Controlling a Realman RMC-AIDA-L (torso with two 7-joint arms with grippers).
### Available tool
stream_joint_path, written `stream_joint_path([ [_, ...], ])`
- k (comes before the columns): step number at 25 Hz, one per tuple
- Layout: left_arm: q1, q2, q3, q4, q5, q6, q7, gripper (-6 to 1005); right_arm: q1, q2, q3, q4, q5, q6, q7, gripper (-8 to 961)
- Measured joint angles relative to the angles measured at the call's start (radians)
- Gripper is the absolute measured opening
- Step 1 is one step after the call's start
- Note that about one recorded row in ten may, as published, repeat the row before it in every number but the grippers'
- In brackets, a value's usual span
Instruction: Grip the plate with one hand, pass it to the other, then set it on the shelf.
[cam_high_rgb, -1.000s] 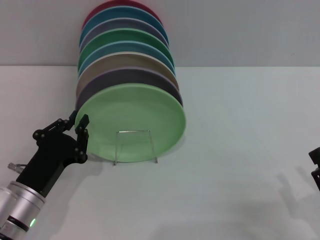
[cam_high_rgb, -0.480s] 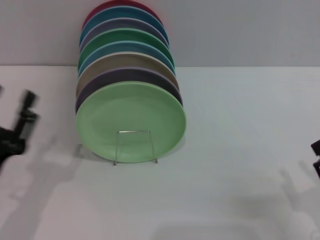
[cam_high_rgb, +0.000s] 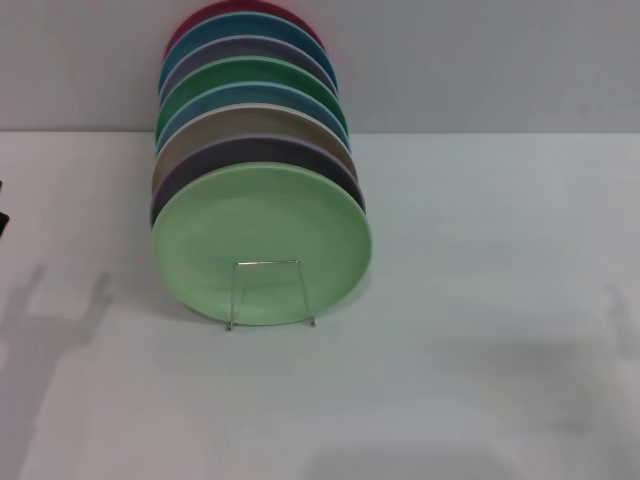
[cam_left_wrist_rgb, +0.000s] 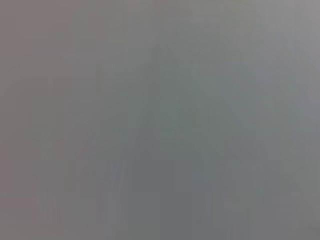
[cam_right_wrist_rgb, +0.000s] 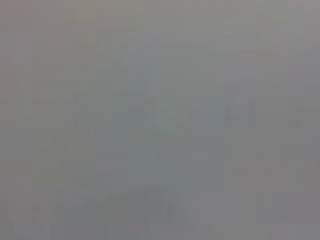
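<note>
White table top (cam_high_rgb: 480, 260) over most of the head view, plain and matte. Behind it grey wall (cam_high_rgb: 480, 60), meeting the table in a straight line approx. one quarter down from the top.

Left of centre, row of plates (cam_high_rgb: 250, 100) standing on edge, one behind another, all leaning back a bit toward the wall. From back to front: dark red, blue, grey-lilac, darker green, blue again, beige, dark lilac. Only upper rims of these visible, each one partly covered by the next.

At the very front, light green plate (cam_high_rgb: 262, 235), round, shallow rim, full face toward the camera. Standing on edge on the table side of the row, touching or almost touching the dark lilac plate behind; cannot tell which.

In front of its lower part, wire rack (cam_high_rgb: 268, 262): thin silver loop, upright, rectangular, narrower than the plate, two small feet on the table. Bottom edge of the light green plate just behind this loop.

Soft grey shadows on the table near left edge (cam_high_rgb: 40, 300) and near right edge (cam_high_rgb: 620, 300).

Small dark bit at the far left edge (cam_high_rgb: 2, 222), too small to say what.

Left claw and right claw out of sight in the head view, so open or closed: cannot tell. Both wrist views only flat grey, no detail.
</note>
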Motion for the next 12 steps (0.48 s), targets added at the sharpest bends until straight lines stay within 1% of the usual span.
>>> stream_joint_path([
  [3,-0.007,0.004,-0.010,0.007,-0.017,-0.018,0.017,859,0.035,0.001,0.070,0.004,0.000,0.061,-0.010,502],
  [7,-0.016,0.006,-0.048,0.017,-0.018,-0.037,0.031,859,0.082,0.003,0.158,0.004,0.000,0.119,-0.041,502],
  [10,-0.023,0.006,-0.074,0.018,-0.019,-0.058,0.037,860,0.102,0.003,0.187,0.004,0.000,0.135,-0.043,502],
  [12,-0.030,0.005,-0.088,0.018,-0.020,-0.067,0.047,860,0.132,0.001,0.241,0.004,0.000,0.170,-0.043,502],
])
